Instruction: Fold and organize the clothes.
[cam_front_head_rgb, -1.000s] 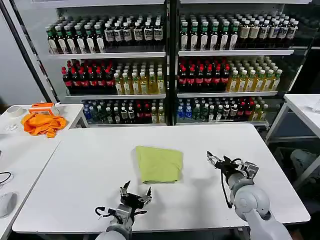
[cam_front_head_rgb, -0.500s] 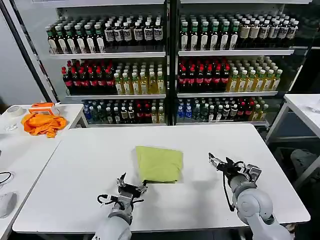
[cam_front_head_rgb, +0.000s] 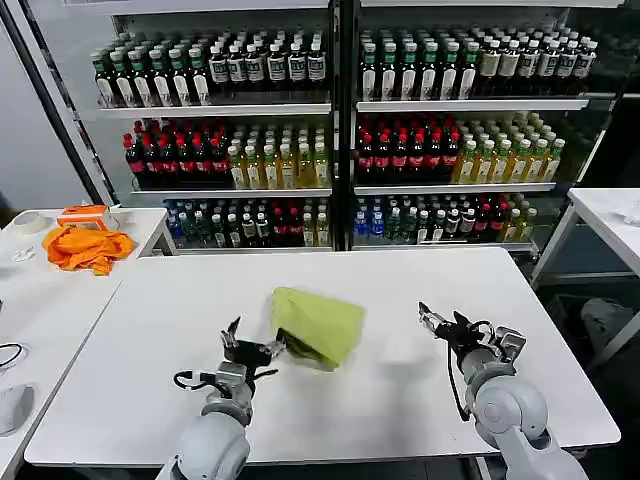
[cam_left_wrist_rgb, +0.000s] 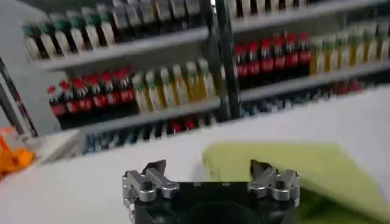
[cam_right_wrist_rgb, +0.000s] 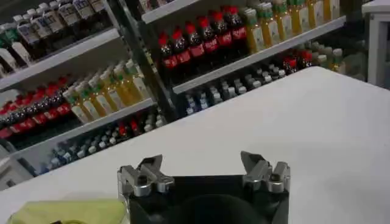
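The left pincer (cam_front_head_rgb: 254, 346) stood wide open low over the bench (cam_front_head_rgb: 150, 340), one finger (cam_left_wrist_rgb: 263, 171) touching the near-left edge of the folded shirt (cam_front_head_rgb: 318, 323) and holding nothing. That edge was lifted off the bench, the shirt lying mid-bench, tilted. The right pincer (cam_front_head_rgb: 441, 322) hung open and empty over bare bench, well to the shirt's right. Bottle shelves (cam_front_head_rgb: 330, 105) stood behind.

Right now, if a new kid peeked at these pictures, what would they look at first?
Probably the lime-green T-shirt, folded in the middle of the white table, with the left gripper open at its near-left corner. Behind stands a wall of shelves packed with colourful bottles. The right gripper waits open over the table's right side.
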